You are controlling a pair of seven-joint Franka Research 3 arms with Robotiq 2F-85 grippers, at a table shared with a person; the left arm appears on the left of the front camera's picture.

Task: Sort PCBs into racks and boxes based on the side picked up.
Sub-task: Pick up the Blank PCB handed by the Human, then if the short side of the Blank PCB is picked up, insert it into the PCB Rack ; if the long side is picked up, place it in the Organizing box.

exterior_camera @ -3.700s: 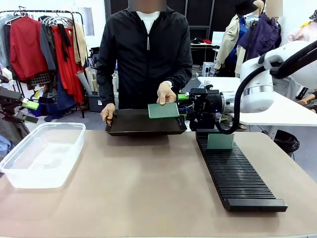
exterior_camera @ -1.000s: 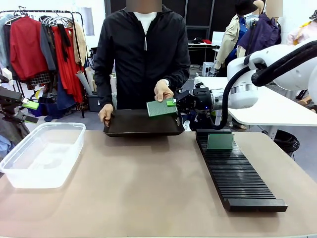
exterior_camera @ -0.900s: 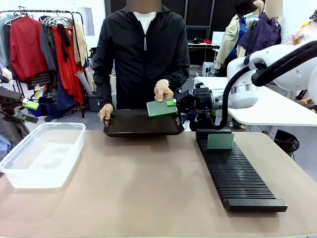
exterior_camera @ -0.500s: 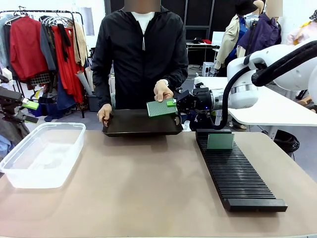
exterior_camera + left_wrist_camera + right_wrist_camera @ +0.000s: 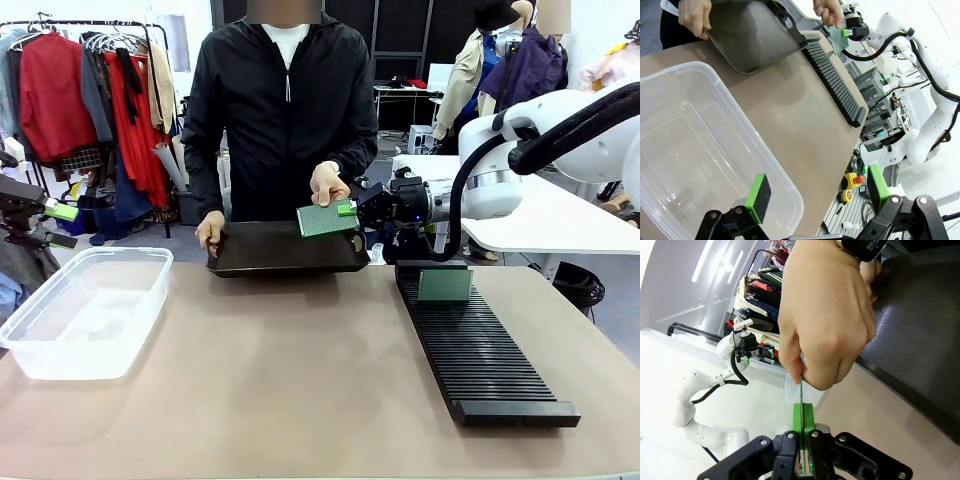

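Thin green PCB [image 5: 325, 218] pinched edgewise
Clamped by right gripper [image 5: 348, 209], held by a hand [image 5: 328, 184]; left gripper [image 5: 818, 194] spread wide

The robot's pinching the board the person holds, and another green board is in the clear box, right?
No: the other green board stands in the black rack, not the clear box, per the front view. The right end effector does pinch the held board.
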